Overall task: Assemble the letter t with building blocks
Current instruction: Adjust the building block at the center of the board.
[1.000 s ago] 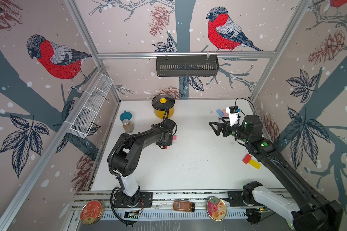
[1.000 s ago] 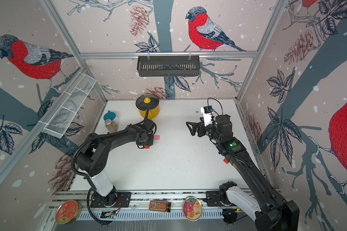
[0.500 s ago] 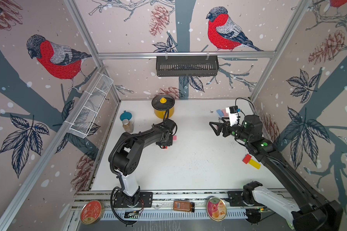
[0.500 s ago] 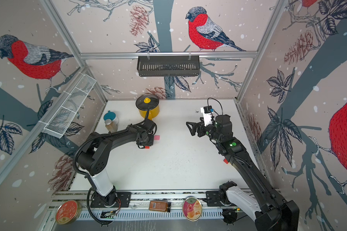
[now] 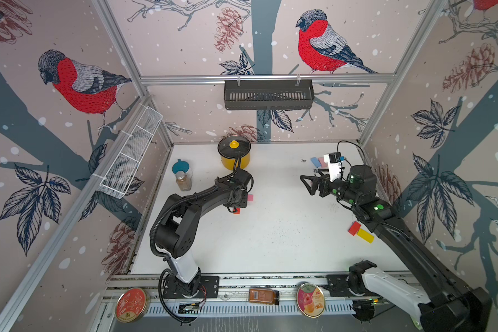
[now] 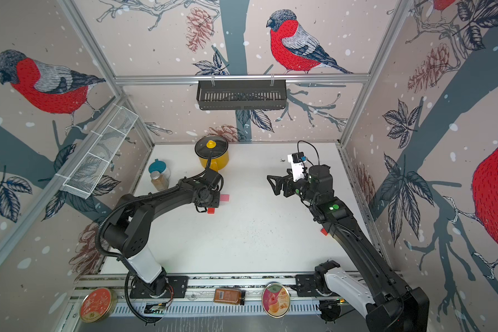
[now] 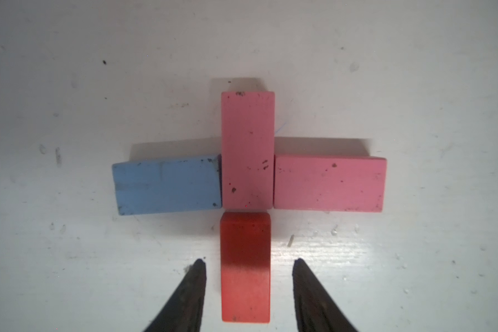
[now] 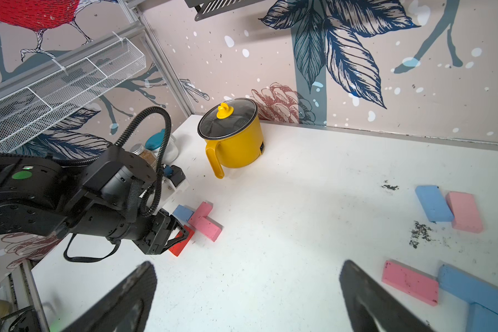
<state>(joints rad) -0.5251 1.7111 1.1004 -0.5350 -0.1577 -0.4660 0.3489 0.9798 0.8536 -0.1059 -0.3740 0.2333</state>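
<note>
Red block (image 7: pixel 245 276) lies untouched inside spread left pincer (image 7: pixel 248 260); right pincer (image 8: pixel 247 264) also spread.

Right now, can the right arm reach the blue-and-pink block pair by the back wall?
Probably yes: the right gripper is open and empty, though a few other blocks lie on the table near the blue block and pink block.

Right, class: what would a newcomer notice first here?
A cross of blocks near the middle of the table: a red block end-on to a pink block, flanked by a blue block and a second pink block. The left gripper straddles the red block, jaws open. A yellow pot stands at the back.
</note>
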